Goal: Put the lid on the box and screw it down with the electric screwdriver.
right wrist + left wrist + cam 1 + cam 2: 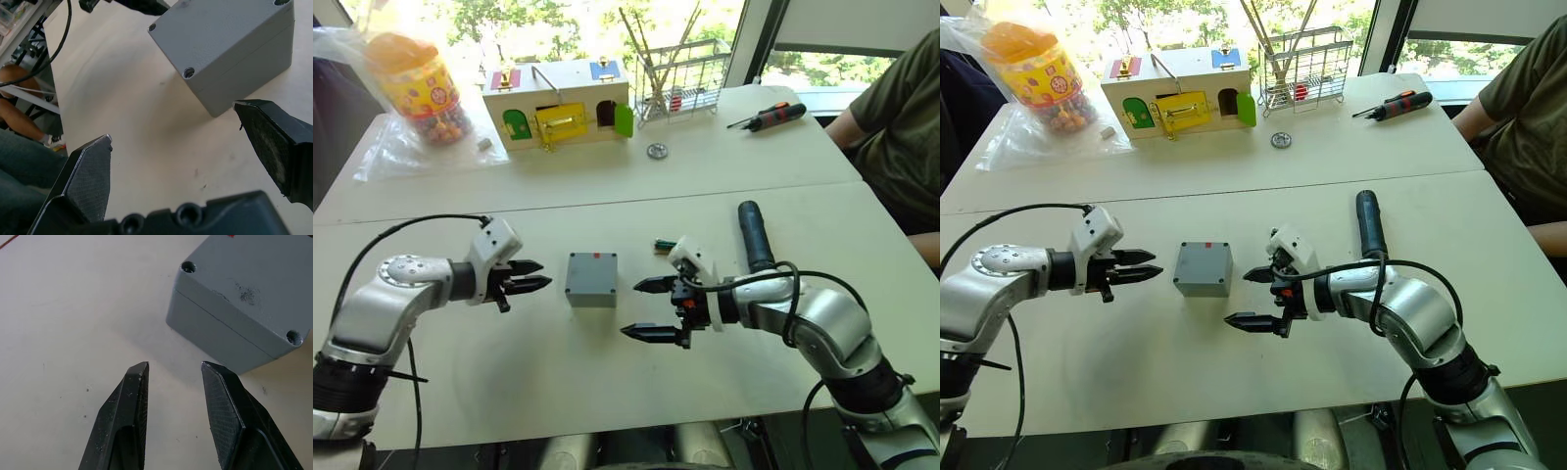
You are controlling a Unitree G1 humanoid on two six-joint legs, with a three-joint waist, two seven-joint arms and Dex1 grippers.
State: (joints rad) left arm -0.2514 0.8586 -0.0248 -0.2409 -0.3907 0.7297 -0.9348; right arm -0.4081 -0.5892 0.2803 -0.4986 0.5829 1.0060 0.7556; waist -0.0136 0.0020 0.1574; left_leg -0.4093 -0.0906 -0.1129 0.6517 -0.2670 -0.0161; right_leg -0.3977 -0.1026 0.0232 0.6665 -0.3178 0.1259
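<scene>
Lid [592, 266] seated on the grey box [591, 291], its seam line running round the body just under the top face; corner screw holes show in both wrist views, and a small red mark sits at the far edge of the top. The closed box stands upright on the near half of the white table [607, 392], roughly midway between the two grippers and touching neither.

Left gripper [536, 276], just left of the box, points at its left side with the two black fingers [122, 421] a narrow gap apart and holding nothing. Right gripper [649, 309], just right of the box and slightly nearer, has its jaws spread wide and empty, one fingertip level with the box, the other closer to the table's near edge.

Electric screwdriver [753, 235] lies flat on the table to the right, beyond the right forearm, its length running from near to far. A small green-and-metal item [664, 245], too small to identify, lies beside the right gripper's wrist housing.

Far half of the table: wooden toy house [558, 106] with coloured doors, a wire rack [680, 83] to its right, a small metal disc [656, 150] in front of the rack, a manual screwdriver [771, 117] with red-and-black handle farther right, and a jar [419, 88] of coloured pieces on a plastic bag at far left. A person's arm [901, 127] in a dark green sleeve rests at the right edge.
</scene>
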